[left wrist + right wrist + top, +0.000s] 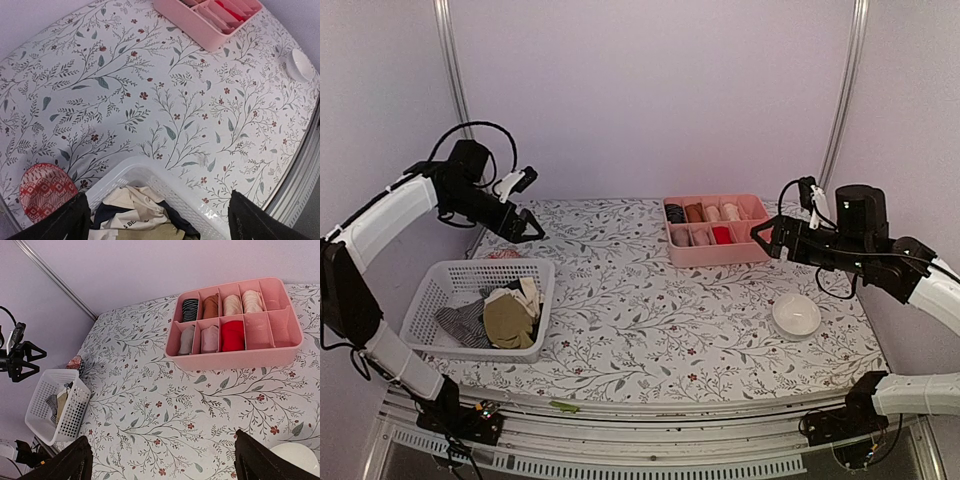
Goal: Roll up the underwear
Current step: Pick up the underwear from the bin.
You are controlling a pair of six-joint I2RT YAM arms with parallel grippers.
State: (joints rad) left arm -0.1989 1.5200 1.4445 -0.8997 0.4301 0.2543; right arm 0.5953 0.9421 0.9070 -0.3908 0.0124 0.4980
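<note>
We note the left gripper point(528, 226) hanging with jaws spread and holding nothing, above the table point(620, 300) just beyond the white mesh basket point(432, 283). The right gripper point(763, 238) gapes likewise, unladen, in the air at the right end of the pink tray point(720, 256). The underwear point(508, 320) lies heaped inside the basket, an olive-tan piece uppermost.

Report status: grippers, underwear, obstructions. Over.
Left gripper open, empty, raised near white plastic mesh basket. Right gripper open, empty, near pink divided tray. Soft cloth underwear heaped unrolled in basket. Nothing blocking it.
</note>
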